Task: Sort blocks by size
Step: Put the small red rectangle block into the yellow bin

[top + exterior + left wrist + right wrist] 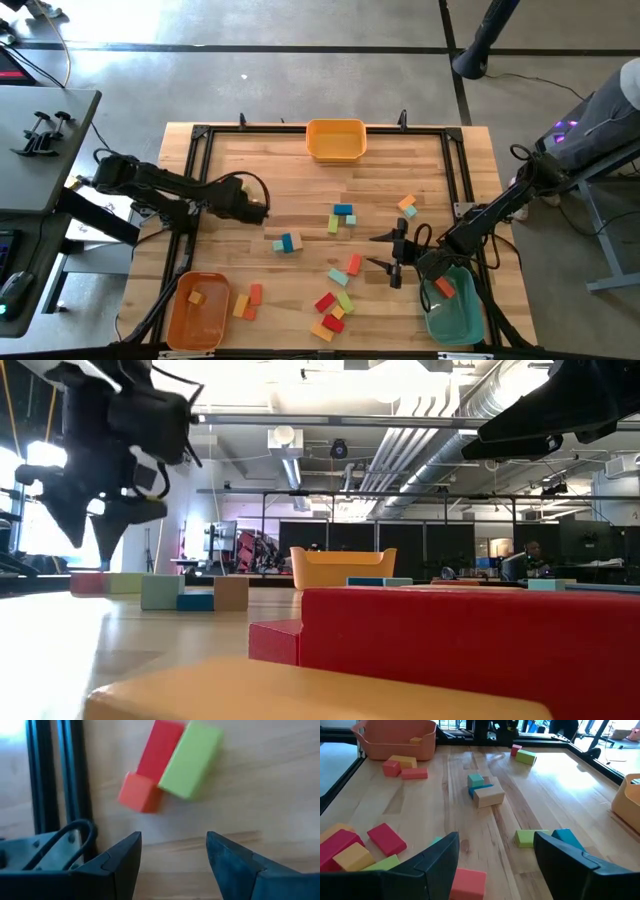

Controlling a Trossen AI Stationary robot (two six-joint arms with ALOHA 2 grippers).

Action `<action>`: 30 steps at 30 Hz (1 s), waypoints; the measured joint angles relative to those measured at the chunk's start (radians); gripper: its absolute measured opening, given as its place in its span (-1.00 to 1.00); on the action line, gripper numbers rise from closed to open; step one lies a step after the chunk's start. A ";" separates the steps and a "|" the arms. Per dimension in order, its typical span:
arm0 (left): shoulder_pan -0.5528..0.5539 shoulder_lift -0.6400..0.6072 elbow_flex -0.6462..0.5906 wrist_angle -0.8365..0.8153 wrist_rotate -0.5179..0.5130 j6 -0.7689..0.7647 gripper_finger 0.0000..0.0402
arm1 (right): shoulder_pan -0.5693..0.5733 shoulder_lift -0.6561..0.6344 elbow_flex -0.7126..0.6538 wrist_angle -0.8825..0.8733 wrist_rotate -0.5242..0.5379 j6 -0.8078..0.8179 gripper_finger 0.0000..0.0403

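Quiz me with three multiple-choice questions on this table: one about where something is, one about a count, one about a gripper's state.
1. In the overhead view, the yellow plastic bin sits: A top middle; B bottom left; C bottom right.
2. Blocks inside the orange plastic bin: A none; B one; C four.
3. The right gripper has its jaws: A shut on a red block; B open and empty; C shut on a bin's rim.
Answers: A, it stands centred at the table's top edge; B, a single small block lies inside; B, the right wrist view shows parted jaws gripping nothing.
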 joint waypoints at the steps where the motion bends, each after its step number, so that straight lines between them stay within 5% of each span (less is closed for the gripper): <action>1: 0.012 0.000 -0.005 0.002 0.002 0.013 0.05 | 0.000 0.000 0.000 0.000 0.000 0.000 0.25; 14: 0.076 0.000 -0.062 0.009 0.096 0.162 0.13 | 0.000 0.000 0.000 0.000 0.000 0.000 0.25; 30: 0.139 0.000 -0.062 0.217 -0.046 0.277 0.33 | 0.000 0.000 0.000 -0.005 0.000 0.000 0.25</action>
